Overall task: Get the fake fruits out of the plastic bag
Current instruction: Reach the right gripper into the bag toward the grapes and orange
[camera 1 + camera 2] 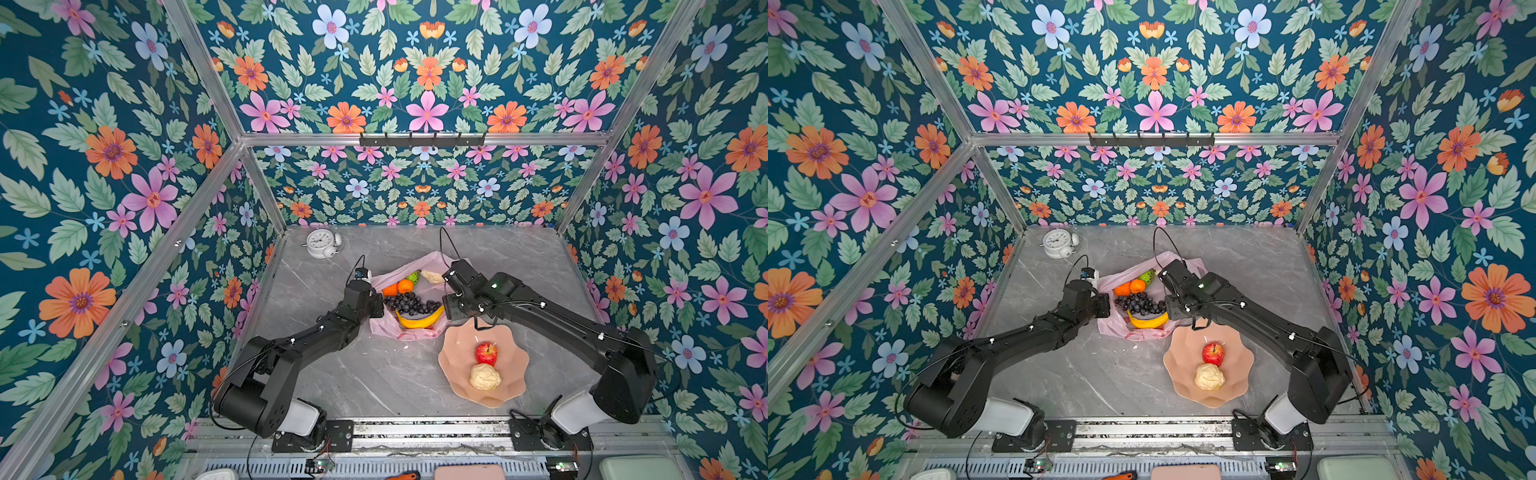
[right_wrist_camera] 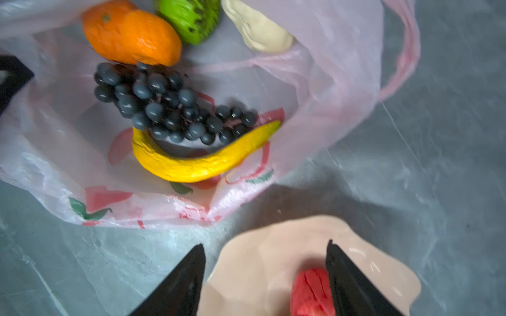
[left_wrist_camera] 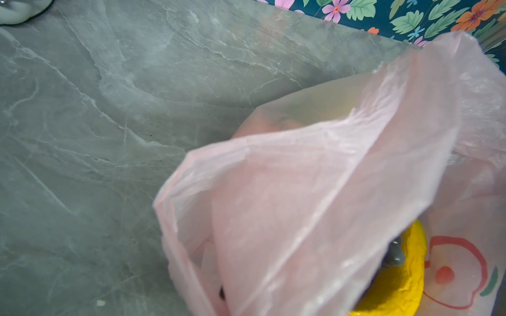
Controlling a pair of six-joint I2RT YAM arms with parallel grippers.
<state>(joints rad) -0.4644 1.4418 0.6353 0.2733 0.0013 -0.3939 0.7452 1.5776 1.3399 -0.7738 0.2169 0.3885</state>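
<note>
Plastic bag (image 1: 385,329) lies mid-table (image 1: 332,374) with its mouth spread open and facing up. Most fake fruits are inside it: dark grape bunch (image 1: 409,303) in the middle, yellow banana (image 1: 419,321) touching the grapes on the bag's near side, two oranges (image 1: 405,286) (image 1: 390,289) side by side at the far side, bumpy green fruit (image 1: 412,277) just beside them, and a cream lumpy piece (image 1: 432,276) at the far-right of the mouth. Two are out of the bag, in the pink scalloped bowl (image 1: 457,357) just beside its near-right corner: red apple (image 1: 486,353) and a second cream piece (image 1: 485,377), touching each other. Left gripper (image 1: 376,305) is at the bag's left rim, clenched on the film; in the left wrist view the pink plastic (image 3: 301,205) is bunched up right in front of the lens and the fingers themselves are hidden. Right gripper (image 2: 265,245) is spread wide with nothing in it, hanging just off the bag's near-right edge over the bowl's bag-side rim. White alarm clock (image 1: 323,244) sits well apart from the bag, beyond its far-left side.
</note>
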